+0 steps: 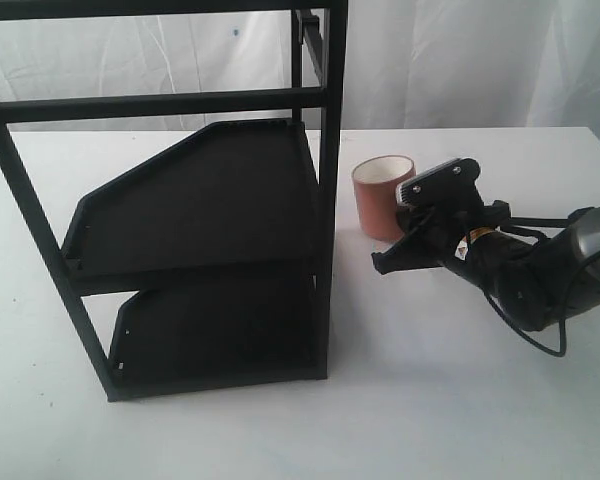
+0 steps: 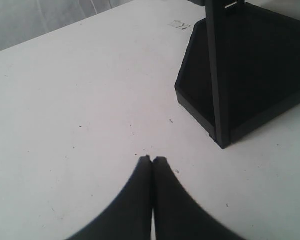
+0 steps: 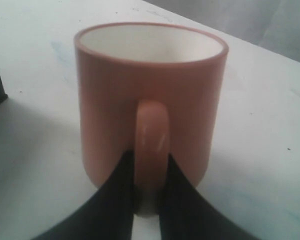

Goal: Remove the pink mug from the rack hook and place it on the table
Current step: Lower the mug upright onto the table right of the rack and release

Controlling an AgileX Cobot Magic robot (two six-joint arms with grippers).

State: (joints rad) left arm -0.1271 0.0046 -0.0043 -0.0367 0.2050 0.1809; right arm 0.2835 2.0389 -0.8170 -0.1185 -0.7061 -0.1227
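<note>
The pink mug [image 1: 380,195] stands upright on the white table [image 1: 460,400], just right of the black rack [image 1: 200,200]. In the right wrist view the mug [image 3: 150,75] shows its white inside, with its loop handle facing the camera. My right gripper [image 3: 149,155] is shut on that handle, one black finger against each side. In the exterior view this gripper [image 1: 400,240] reaches the mug from the right. A short peg [image 1: 302,30] at the rack's top is bare. My left gripper [image 2: 152,159] is shut and empty over the table [image 2: 65,100]; it is outside the exterior view.
The rack's two tray shelves [image 1: 210,330] carry nothing, and its tall right post [image 1: 330,200] stands close to the mug. In the left wrist view a corner of the lower tray [image 2: 250,65] lies near the left gripper. A white curtain hangs behind.
</note>
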